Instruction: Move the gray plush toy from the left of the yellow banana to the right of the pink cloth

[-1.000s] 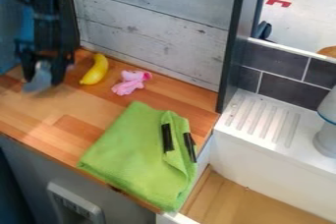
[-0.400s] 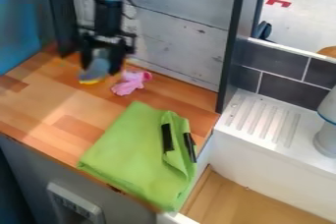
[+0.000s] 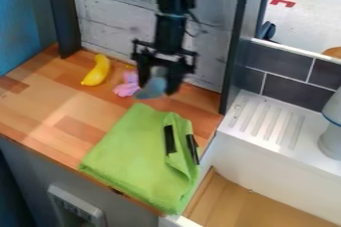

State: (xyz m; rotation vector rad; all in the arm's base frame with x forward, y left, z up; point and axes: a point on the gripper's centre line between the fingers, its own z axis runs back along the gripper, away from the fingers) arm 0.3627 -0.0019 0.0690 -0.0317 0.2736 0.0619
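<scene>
Camera view: a small blue-grey object (image 3: 153, 89) hangs between the fingertips of the black gripper (image 3: 160, 82), near the back of a wooden counter (image 3: 40, 96). The fingers are closed in on it from both sides. Its outline is blurred, so what it is cannot be told. Just to its left in the view is a pink cloth, partly hidden behind the gripper; whether they touch cannot be told. Further left lies a yellow banana (image 3: 97, 71). Nearer the viewer, a folded green cloth (image 3: 133, 156) with two black strips lies along the counter's edge. Beyond, on the right, are a white grooved ledge (image 3: 266, 121) and dark tiles (image 3: 286, 66). A whitewashed plank wall (image 3: 106, 27) stands behind the counter.

Carrying the object well likely calls for an even, firm pinch, since it pokes out below the fingertips and could swing or slip. Its lower end should pass above the pink cloth and the green cloth's raised folds, which it could snag or drag. A smooth pace and a gentle slowdown would help, with enough room kept from the plank wall.

Compared with the frame just before, the gripper and its object have moved rightward from over the banana, which is now uncovered. The cloth and banana lie where they were.
</scene>
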